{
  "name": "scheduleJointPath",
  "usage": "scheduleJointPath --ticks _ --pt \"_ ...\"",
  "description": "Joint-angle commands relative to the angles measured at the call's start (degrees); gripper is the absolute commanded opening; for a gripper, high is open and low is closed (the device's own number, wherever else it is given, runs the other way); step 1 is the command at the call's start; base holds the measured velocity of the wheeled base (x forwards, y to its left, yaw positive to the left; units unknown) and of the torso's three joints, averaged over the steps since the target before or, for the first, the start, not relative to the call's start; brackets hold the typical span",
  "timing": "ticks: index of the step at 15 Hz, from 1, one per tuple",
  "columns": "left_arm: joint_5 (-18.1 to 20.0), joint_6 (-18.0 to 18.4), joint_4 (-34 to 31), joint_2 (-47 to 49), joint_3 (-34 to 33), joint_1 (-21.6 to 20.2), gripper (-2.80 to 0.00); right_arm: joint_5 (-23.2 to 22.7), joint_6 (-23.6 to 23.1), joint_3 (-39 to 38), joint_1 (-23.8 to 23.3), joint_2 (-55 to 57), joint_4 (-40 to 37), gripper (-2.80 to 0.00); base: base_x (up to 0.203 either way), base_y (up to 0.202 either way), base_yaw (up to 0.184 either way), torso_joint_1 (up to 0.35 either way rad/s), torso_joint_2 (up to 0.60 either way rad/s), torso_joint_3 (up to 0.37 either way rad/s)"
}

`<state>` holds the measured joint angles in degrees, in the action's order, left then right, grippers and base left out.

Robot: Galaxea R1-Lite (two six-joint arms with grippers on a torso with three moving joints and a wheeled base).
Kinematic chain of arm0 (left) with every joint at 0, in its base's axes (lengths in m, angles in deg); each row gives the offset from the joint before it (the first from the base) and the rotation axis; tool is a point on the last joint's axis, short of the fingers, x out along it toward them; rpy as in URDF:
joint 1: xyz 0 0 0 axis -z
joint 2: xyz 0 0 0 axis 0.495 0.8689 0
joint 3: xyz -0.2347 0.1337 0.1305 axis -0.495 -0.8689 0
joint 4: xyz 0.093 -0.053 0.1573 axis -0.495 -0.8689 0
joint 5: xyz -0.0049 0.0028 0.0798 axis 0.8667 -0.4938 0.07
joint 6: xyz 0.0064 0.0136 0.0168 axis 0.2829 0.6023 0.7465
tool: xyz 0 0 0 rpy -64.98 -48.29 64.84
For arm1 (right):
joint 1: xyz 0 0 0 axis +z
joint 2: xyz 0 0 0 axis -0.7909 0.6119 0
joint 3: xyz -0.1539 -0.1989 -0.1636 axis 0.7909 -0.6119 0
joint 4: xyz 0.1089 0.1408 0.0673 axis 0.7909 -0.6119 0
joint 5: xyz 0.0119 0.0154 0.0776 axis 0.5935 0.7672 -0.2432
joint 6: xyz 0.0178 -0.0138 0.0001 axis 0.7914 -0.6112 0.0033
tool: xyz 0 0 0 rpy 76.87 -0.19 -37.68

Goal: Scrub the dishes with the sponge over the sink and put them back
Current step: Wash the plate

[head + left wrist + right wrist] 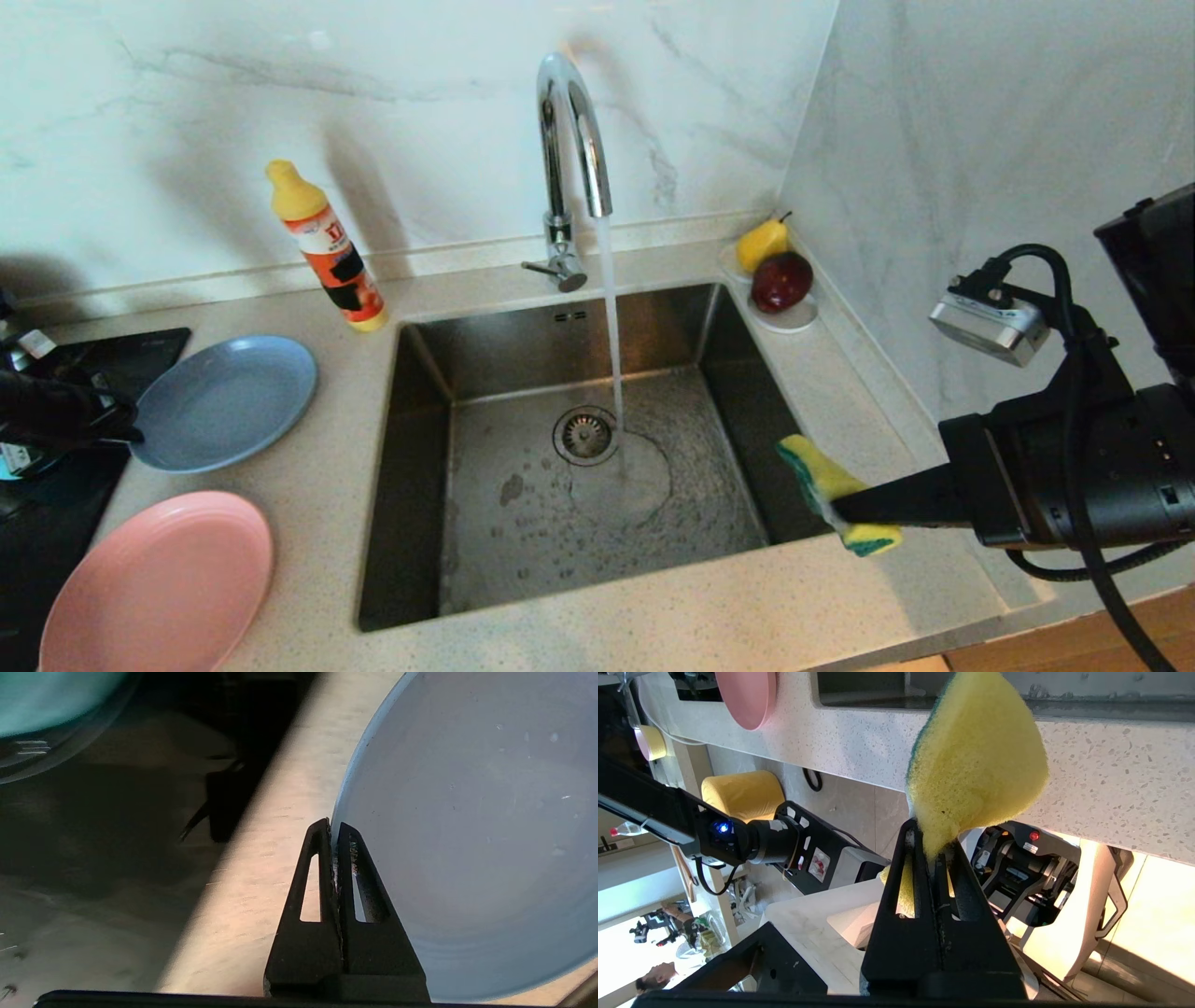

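Note:
The light-blue plate (224, 401) lies on the counter left of the sink (411, 485). My left gripper (129, 432) is shut on its left rim; in the left wrist view the fingertips (332, 828) pinch the edge of the light-blue plate (467, 812). The pink plate (159, 588) lies nearer, at the counter's front left. A teal bowl (46, 700) shows in the left wrist view. My right gripper (840, 509) hangs over the sink's right front corner, shut on the yellow and green sponge (831, 485). The right wrist view shows the sponge (976, 760) in that gripper (931, 842).
Water runs from the curved chrome tap (569, 140) into the basin beside the drain strainer (585, 435). An orange detergent bottle (327, 247) stands behind the blue plate. A white saucer (794, 320) with a pear and a red fruit sits at the back right. A black cooktop (140, 359) lies far left.

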<state>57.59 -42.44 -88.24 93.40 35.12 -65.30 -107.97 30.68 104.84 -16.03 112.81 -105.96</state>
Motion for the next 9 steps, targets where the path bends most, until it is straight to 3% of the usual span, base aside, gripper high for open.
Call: scheduleJointPath --ticks 1,9 --pt "0.05 0.04 -0.22 -0.21 0.39 -0.85 -2.80 -0.12 0.18 -0.03 0.14 -0.06 -0.14 -2.80 0.000 0.000 0.000 0.000 0.00 0.000" --pt "-0.17 0.00 -0.18 0.93 -0.57 -1.12 -2.80 -0.03 0.18 -1.09 0.14 -0.93 -0.14 -2.80 0.000 0.000 0.000 0.000 0.00 0.000"
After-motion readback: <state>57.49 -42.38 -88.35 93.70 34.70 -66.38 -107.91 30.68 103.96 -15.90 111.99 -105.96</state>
